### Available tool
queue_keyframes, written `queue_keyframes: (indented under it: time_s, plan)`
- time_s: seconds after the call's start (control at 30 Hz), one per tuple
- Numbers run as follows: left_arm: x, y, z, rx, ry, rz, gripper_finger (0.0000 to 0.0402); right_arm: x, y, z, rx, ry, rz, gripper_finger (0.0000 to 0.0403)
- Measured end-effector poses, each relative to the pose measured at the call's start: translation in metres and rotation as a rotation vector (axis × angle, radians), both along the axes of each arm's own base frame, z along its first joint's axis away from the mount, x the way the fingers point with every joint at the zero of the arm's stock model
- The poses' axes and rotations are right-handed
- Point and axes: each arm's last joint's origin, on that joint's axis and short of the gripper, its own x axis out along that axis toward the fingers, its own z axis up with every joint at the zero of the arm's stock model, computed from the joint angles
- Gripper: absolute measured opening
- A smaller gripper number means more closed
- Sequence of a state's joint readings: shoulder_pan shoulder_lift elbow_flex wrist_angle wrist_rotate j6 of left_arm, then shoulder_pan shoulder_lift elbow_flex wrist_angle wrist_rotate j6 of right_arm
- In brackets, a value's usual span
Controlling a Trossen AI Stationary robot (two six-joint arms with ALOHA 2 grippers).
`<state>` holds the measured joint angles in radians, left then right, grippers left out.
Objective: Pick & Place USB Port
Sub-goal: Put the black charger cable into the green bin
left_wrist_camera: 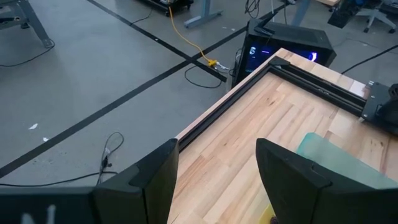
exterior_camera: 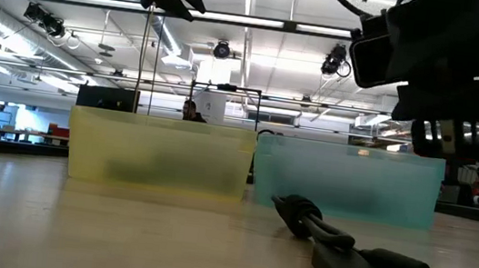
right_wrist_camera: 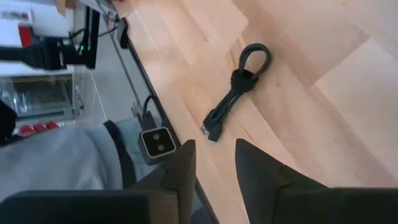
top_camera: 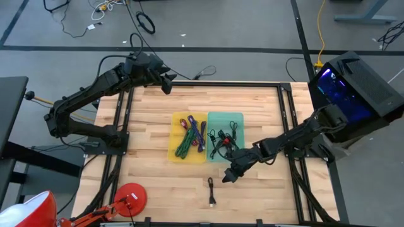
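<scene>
A short black USB cable, bundled in a loop, lies flat on the wooden table near its front edge; it also shows in the low view's foreground and in the right wrist view. My right gripper hovers just to the far right of the cable, slanting down, open by a narrow gap with nothing between the fingers. My left gripper waits high over the table's far left corner, open wide and empty.
A yellow bin with coloured cables and a teal bin with black cables stand side by side mid-table, just beyond the loose cable. A red round object sits at the near left. A computer tower stands off the right edge.
</scene>
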<state>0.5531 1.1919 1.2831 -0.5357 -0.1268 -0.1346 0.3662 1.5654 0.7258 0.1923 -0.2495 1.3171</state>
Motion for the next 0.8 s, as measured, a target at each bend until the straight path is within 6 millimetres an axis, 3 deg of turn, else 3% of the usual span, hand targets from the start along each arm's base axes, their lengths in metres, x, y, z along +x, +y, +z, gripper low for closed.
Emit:
queue_keyframes:
  time_s: [0.33, 0.53, 0.67, 0.8]
  plan:
    - [0.000, 0.000, 0.000, -0.008, -0.005, 0.003, 0.0220, 0.002, -0.005, 0.001, -0.060, -0.064, 0.069, 0.0114]
    - [0.000, -0.001, -0.001, -0.021, -0.001, -0.018, 0.0220, 0.004, 0.001, 0.005, -0.053, -0.059, -0.044, 0.0113]
    - [0.000, -0.002, -0.003, -0.022, 0.027, -0.043, 0.0220, 0.020, 0.013, 0.017, -0.103, -0.068, -0.158, 0.0113]
    - [-0.001, -0.002, -0.004, -0.005, 0.058, -0.058, 0.0220, 0.045, 0.028, 0.009, -0.094, 0.034, -0.122, 0.0106]
